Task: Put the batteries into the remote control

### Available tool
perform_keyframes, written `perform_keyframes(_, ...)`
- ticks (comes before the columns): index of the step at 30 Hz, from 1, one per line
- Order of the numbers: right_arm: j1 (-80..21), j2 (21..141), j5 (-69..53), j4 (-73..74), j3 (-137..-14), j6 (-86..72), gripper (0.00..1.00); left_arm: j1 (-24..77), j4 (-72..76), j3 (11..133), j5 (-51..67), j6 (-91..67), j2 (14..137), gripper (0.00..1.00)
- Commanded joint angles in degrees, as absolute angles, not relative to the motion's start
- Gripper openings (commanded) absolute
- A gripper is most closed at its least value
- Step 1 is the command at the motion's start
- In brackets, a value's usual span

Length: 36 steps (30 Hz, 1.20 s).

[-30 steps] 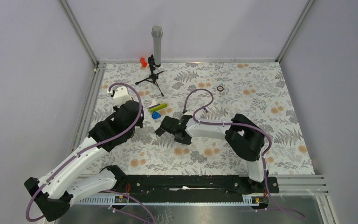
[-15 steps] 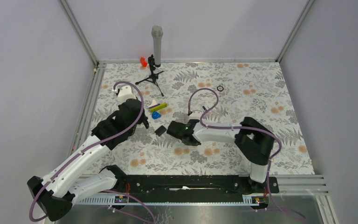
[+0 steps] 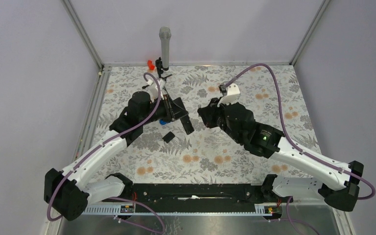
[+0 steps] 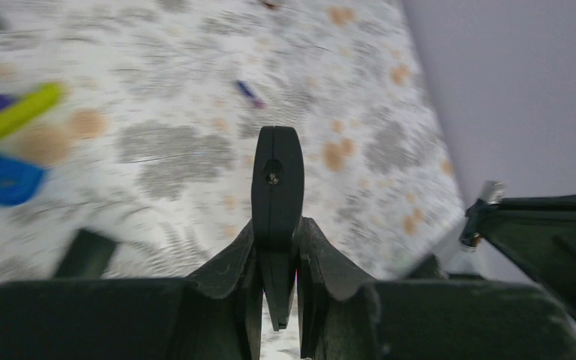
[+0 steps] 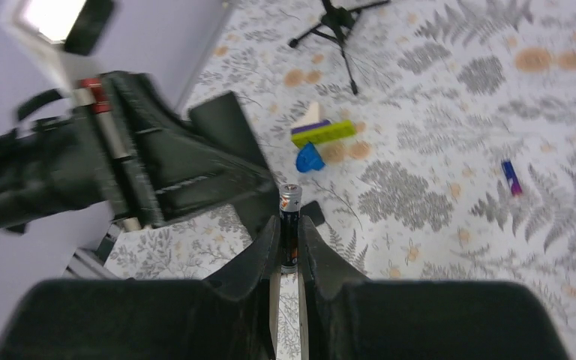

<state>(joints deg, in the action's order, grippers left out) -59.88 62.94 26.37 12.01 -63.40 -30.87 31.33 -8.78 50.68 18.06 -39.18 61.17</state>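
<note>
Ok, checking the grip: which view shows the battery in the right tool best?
Right wrist view: the battery stands clamped in the right tool, top cap clear. The top external view shows it too small to make out; the left wrist view misses it.

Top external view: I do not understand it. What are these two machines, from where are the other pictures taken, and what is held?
They are the left arm and the right arm of one robot, bolted at the near edge of a table. The top view looks down from above and behind them. The other two pictures come from a camera on each wrist, so each shows its own tool. The left tool is shut on the remote control, a slim black bar. The right tool is shut on a battery. On the table lie a small black square piece, a blue piece and a green brick; a microphone stands at the back.
</note>
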Motion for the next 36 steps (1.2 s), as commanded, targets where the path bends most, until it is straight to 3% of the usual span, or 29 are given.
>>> perform_keyframes(1, -59.8, 63.9, 18.5, 7.7, -64.3, -17.2, 0.07, 31.0, 9.5, 52.8, 35.1, -46.1, 63.7, 0.00)
perform_keyframes(8, -59.8, 63.7, 13.0, 7.8, -65.3, -10.3, 0.08, 30.1, 9.2, 55.4, 40.0, -50.8, 66.3, 0.00)
perform_keyframes(17, -59.8, 61.0, 9.2, 9.5, -64.1, -8.5, 0.08, 27.6, 19.5, 52.9, 47.4, -56.8, 69.0, 0.00)
perform_keyframes(36, -59.8, 59.8, 11.5, 9.4, -62.1, -10.1, 0.09, 27.2, 30.3, 51.0, 46.4, -66.9, 70.0, 0.00)
